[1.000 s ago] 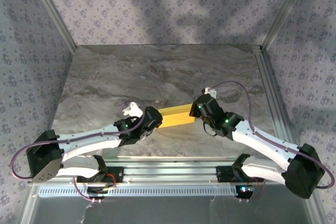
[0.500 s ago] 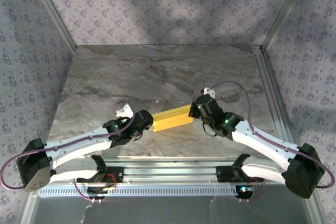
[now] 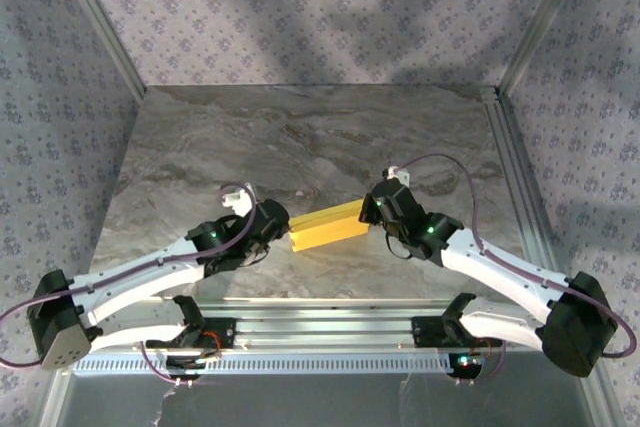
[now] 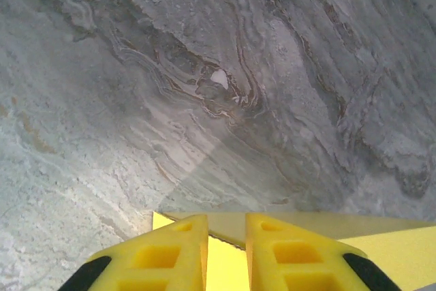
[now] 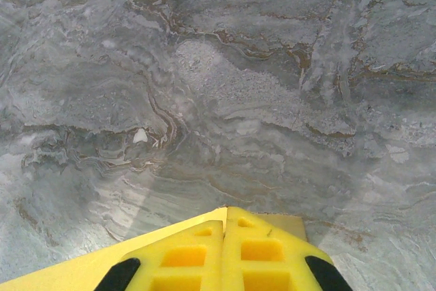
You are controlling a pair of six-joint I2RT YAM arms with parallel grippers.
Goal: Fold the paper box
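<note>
The paper box [image 3: 328, 225], a long yellow box with raised sides, is held up above the marble table between my two grippers. My left gripper [image 3: 280, 234] is at its left end. In the left wrist view the left gripper [image 4: 226, 219] has a narrow gap between its yellow fingers, which sit over the paper box [image 4: 388, 253]; a pale flap edge [image 4: 231, 233] crosses the gap. Whether the fingers pinch it is unclear. My right gripper [image 3: 372, 213] sits on the box's right end. In the right wrist view the right gripper [image 5: 225, 212] is shut, fingers touching, above the box [image 5: 82, 267] and a pale flap [image 5: 289, 221].
The grey marble table [image 3: 300, 137] stretches back to patterned walls on three sides. A metal rail [image 3: 320, 332] with both arm bases runs along the near edge. Aluminium posts [image 3: 520, 37] stand at the back corners.
My left gripper drew back to the left, to the box's left end, and rose a little. The right arm stayed put.
</note>
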